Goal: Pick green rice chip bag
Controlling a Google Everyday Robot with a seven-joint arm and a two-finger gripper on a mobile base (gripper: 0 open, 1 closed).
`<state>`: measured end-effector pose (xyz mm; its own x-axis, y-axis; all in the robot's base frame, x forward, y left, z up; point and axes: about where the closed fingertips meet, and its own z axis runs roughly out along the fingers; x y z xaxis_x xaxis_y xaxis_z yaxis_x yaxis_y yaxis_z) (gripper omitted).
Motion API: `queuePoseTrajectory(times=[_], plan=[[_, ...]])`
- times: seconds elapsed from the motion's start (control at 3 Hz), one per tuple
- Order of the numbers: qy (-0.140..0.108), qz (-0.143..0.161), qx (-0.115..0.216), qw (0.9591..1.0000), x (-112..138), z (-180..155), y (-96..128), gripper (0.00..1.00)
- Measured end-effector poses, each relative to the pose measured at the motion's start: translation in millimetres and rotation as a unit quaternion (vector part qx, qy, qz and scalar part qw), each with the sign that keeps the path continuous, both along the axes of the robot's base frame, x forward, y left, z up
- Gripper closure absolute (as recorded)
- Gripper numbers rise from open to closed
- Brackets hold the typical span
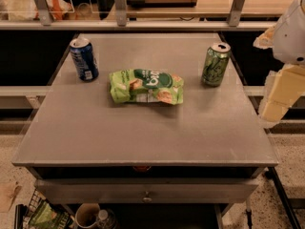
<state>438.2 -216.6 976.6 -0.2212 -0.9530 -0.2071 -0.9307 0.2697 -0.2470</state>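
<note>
- Grey table [143, 137] across most of the view.
- Gripper [275, 109] by the table's right edge, well apart from the bag; spread wide.
- Bag [146, 86] flat mid-table, between the cans.
- Green can [215, 64] upright right, blue can [84, 58] upright left.

green rice chip bag [146, 86] lies flat on the grey table [143, 137]; blue can [84, 59] upright left of it, green soda can [215, 64] upright right, gripper [275, 104] farther right, beyond the table edge.

The arm [291, 30] was a rounded white shell with one dark dot. The cream, blocky gripper [275, 106] sat far right.
</note>
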Motion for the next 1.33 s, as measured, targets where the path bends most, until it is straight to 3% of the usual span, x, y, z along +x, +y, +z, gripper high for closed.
queuePoseTrajectory(times=[0.33, 0.67, 1.0, 1.33], plan=[[0.000, 0.000, 0.000, 1.0000, 0, 0, 0, 0.00], [-0.002, -0.014, 0.023, 0.9996, 2, 3, 4, 0.00], [-0.010, -0.049, 0.095, 0.9942, 9, 8, 12, 0.00], [-0.019, -0.069, 0.163, 0.9840, 16, 8, 39, 0.00]])
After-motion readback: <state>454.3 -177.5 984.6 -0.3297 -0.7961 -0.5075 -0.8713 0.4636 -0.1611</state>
